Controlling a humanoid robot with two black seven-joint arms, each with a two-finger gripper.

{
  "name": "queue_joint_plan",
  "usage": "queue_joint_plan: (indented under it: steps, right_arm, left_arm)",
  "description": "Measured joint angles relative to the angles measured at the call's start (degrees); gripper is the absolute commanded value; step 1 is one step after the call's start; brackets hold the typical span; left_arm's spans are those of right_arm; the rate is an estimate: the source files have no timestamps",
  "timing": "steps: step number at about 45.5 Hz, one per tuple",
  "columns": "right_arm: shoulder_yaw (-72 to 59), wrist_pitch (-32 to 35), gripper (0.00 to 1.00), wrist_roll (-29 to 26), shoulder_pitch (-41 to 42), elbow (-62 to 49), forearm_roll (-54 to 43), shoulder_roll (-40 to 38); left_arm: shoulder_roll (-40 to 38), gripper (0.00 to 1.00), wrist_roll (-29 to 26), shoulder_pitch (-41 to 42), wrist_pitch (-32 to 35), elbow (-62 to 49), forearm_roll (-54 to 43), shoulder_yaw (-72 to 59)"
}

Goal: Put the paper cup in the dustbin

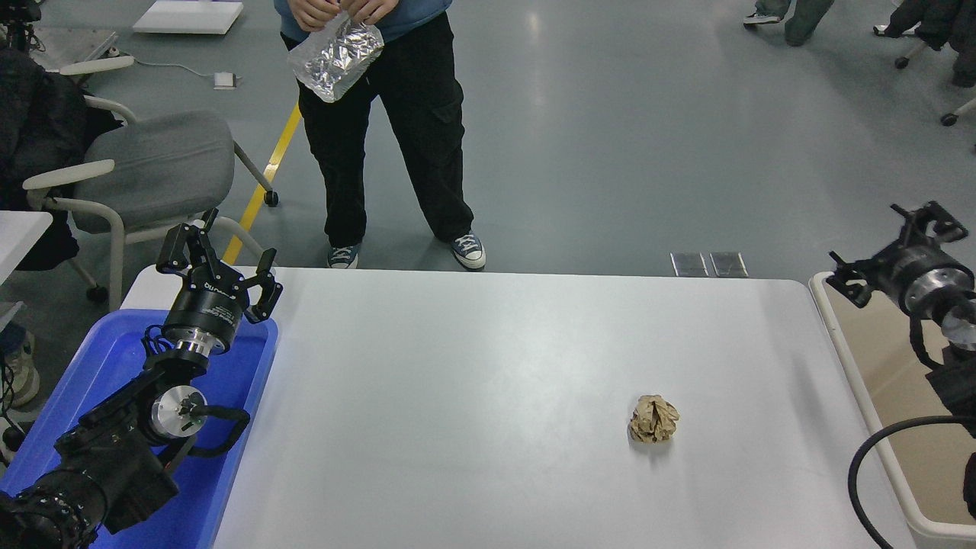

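Observation:
The beige dustbin [858, 389] stands off the table's right edge. The paper cup does not show in this view. My right gripper [884, 245] is open and empty. It hangs in the air above the dustbin's far left corner, pointing away from the camera. My left gripper [219, 258] is open and empty, parked over the blue tray's far end at the lower left.
A crumpled brown paper ball [653, 418] lies on the white table [473, 396], right of centre. A blue tray [245, 366] sits at the table's left edge. A person [389, 137] stands at the far side holding a silver foil bag [335, 55]. A grey chair [152, 168] stands at the far left.

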Motion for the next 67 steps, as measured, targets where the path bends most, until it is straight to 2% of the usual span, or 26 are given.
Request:
queue_joint_plan:
  steps: [12,24,47,67]
  right_arm:
    - [-2.29,4.96,1.0,4.61,1.37,0.26,-0.27,8.05]
    - [-5.19,5.71,1.0,8.2,1.95,0.17,-0.38,10.97]
    - [-6.74,-2.93,1.0,13.3,0.21,7.14,-1.35,12.05]
    - [-7.15,-4.44,1.0,18.03,-2.63,10.07,-2.61,12.15]
  left_arm:
    - [-0.03,1.0,0.0,0.01,0.0,0.01,0.0,0.0]
    - [-0.06,1.0,0.0,0.01,0.0,0.0,0.02,0.0]
    - [-0.07,1.0,0.0,0.01,0.0,-0.01,0.01,0.0]
    - [-0.07,1.0,0.0,0.01,0.0,-0.01,0.01,0.01]
